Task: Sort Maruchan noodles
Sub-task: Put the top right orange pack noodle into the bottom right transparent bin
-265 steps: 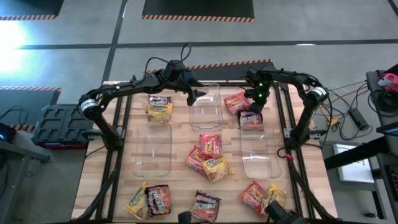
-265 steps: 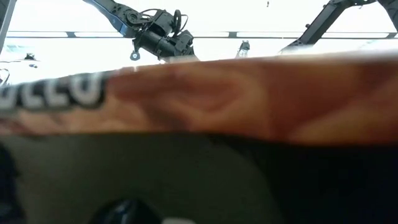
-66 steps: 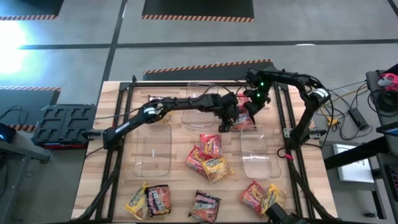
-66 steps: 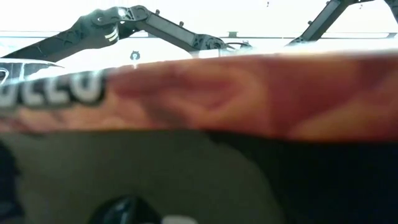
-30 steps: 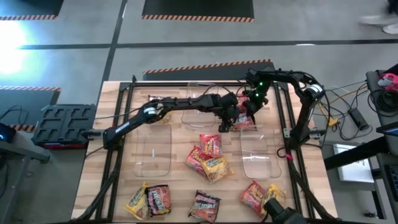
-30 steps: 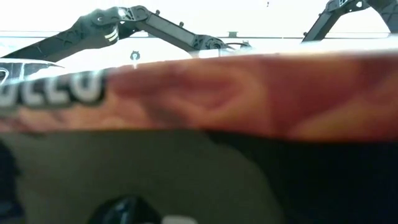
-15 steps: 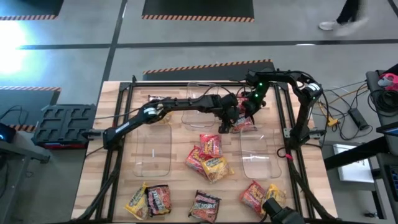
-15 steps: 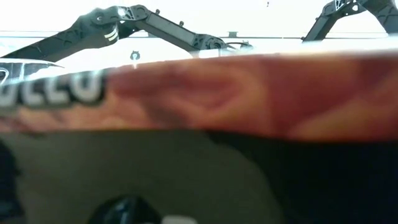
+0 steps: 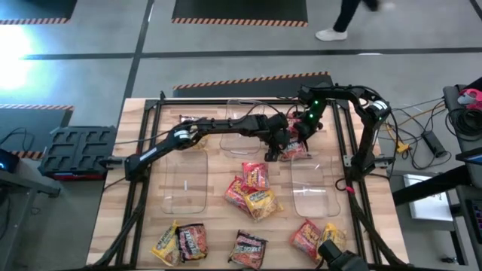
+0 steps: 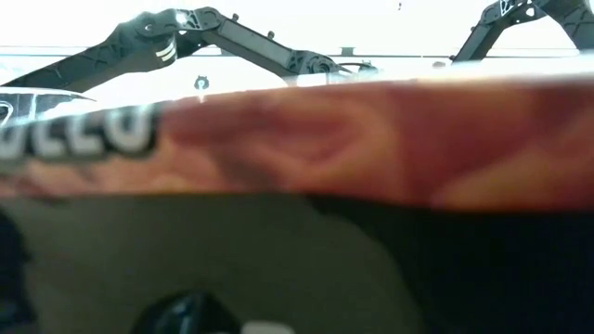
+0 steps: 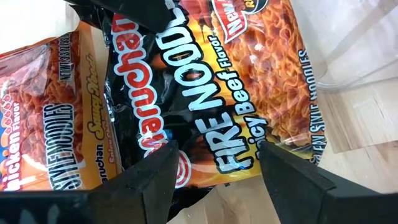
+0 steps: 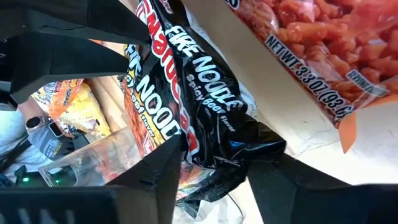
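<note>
**Both grippers at one black packet, back right of table**

On the table (image 9: 143,226) I count three clear bins (image 9: 186,197). Eight packets (image 9: 254,175) lie loose: two, one, three and two, left to right. The left gripper (image 9: 276,144) straddles the black packet (image 11: 205,106), which overlaps a chicken packet (image 11: 50,112). The right gripper (image 9: 304,132) straddles its crumpled end. I cannot tell whether either clamps it.

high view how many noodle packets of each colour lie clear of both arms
red crinkly plastic noodle packets: 3
yellow crinkly plastic noodle packets: 3
black crinkly plastic noodle packets: 2
total: 8
packets under the arms not counted
</note>
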Available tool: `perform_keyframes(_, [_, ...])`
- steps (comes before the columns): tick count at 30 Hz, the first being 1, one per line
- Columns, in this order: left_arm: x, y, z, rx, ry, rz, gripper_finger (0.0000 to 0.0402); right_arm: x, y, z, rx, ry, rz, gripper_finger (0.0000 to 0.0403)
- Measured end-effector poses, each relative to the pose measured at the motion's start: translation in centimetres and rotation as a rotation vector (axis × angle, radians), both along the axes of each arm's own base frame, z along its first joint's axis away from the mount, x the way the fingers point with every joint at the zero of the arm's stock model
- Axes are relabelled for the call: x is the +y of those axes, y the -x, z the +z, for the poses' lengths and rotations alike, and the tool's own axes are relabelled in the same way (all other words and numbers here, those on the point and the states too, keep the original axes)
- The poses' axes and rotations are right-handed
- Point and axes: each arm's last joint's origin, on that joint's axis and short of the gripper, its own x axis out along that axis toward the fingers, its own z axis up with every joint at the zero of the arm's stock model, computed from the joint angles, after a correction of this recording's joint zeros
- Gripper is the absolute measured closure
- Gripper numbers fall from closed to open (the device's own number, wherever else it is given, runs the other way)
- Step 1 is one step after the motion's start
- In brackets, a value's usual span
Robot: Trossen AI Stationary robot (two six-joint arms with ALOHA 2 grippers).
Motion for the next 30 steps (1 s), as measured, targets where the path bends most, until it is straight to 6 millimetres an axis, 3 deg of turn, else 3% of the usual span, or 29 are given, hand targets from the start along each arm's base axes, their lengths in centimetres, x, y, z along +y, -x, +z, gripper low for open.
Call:
perform_keyframes(6, [0.0, 0.0, 0.0, 0.0, 0.0, 0.001, 0.0196, 0.0, 0.0, 0.0, -0.002, -0.009, -0.006, 0.0284])
perform_keyframes(15, [0.1, -0.1, 0.5, -0.012, -0.007, 0.019, 0.0196, 0.2, 0.0, 0.1, 0.005, -0.021, -0.004, 0.0286])
perform_keyframes(30, [1.4, -0.1, 4.1, -0.027, -0.092, 0.067, 0.0196, 0.1, 0.0, 0.6, -0.002, 0.002, 0.012, 0.0289])
